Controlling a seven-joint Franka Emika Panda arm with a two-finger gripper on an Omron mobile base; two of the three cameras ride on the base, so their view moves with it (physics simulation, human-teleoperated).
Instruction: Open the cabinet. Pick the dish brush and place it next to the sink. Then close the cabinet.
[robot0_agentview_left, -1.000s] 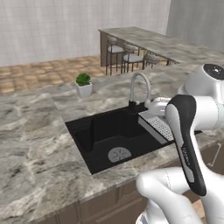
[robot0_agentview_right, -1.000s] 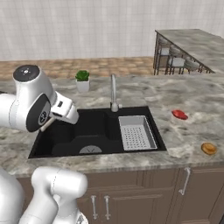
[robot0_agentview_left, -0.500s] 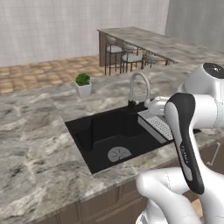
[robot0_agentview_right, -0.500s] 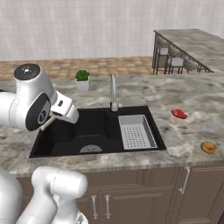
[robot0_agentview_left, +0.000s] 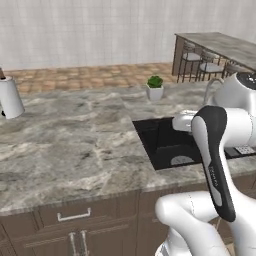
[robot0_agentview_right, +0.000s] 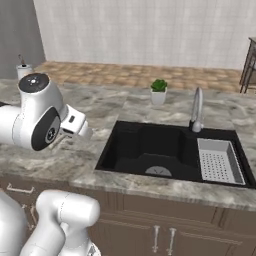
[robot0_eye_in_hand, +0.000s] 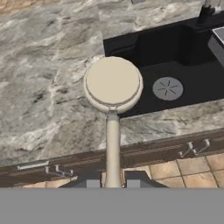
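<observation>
- Dish brush (robot0_eye_in_hand: 112, 83) clamped by the handle between the gripper (robot0_eye_in_hand: 112, 183) tips, pale round head sticking out ahead, thin handle running straight back to the jaws in the hand view.
- Brush head hanging above the counter (robot0_eye_in_hand: 48, 78), right over the left edge of the sink (robot0_eye_in_hand: 175, 57); can't tell how high above.
- Sink basin black, round drain (robot0_eye_in_hand: 167, 88) just off to the side of the brush head, faucet (robot0_agentview_right: 197, 109) at the back edge.
- Grey perforated strainer tray (robot0_agentview_right: 216, 160) sitting in the right part of the basin in the right base view.
- Small potted plant (robot0_agentview_right: 159, 91) near the counter's back edge, behind the sink, left of the faucet.
- White paper towel roll (robot0_agentview_left: 10, 97) way over by the counter's far left edge in the left base view.
- Brown lower drawers (robot0_agentview_left: 75, 215) with short silver handles under the counter's front edge.
- Bar table with stools (robot0_agentview_left: 210, 55) off in the back right corner of the room.
</observation>
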